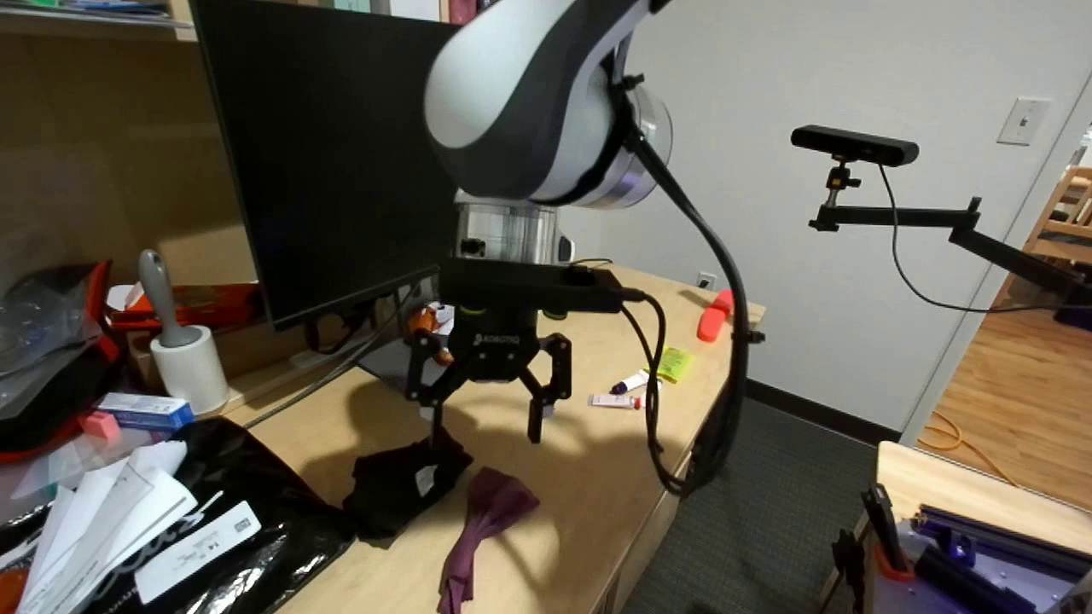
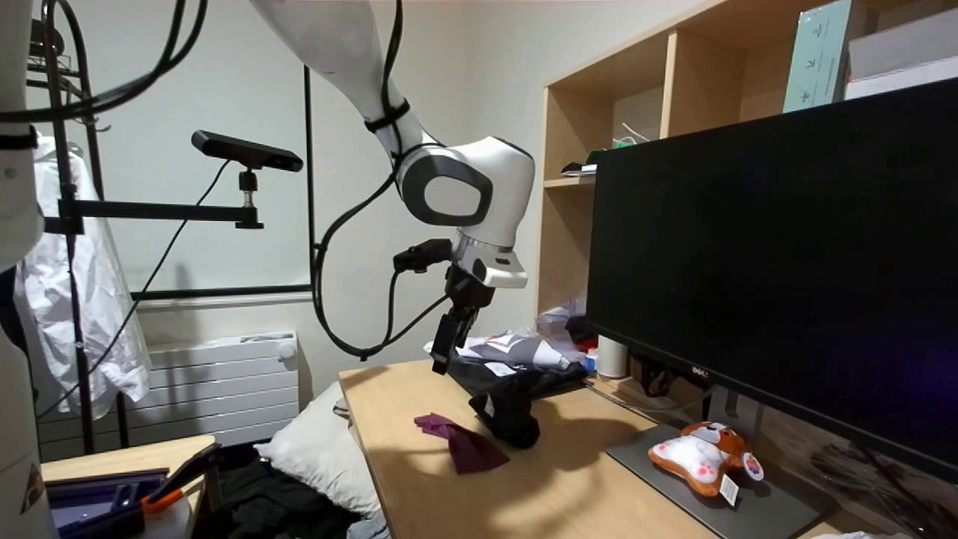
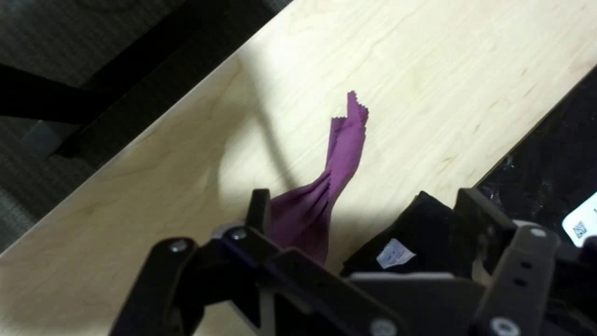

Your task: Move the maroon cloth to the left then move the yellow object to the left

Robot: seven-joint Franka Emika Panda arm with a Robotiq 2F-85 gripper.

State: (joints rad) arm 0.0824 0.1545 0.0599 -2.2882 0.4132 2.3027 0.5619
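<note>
The maroon cloth (image 1: 488,512) lies gathered on the desk, narrow at one end and fanned out at the other; it also shows as the maroon cloth (image 2: 465,447) and, in the wrist view, the maroon cloth (image 3: 346,149). Above the desk hangs my gripper (image 1: 486,426), its jaws wide apart with nothing held. In the wrist view the gripper (image 3: 366,205) has the cloth's wide end partly behind one finger. The yellow object (image 1: 674,364), small and yellow-green, rests farther along the desk in an exterior view; the wrist view does not include it.
A black cloth (image 1: 405,486) lies beside the maroon cloth, close to a black plastic bag (image 1: 290,554). Small tubes (image 1: 614,401) and a red object (image 1: 715,317) sit near the yellow object. A monitor (image 2: 763,269) stands along the desk, a plush toy (image 2: 703,457) on its base.
</note>
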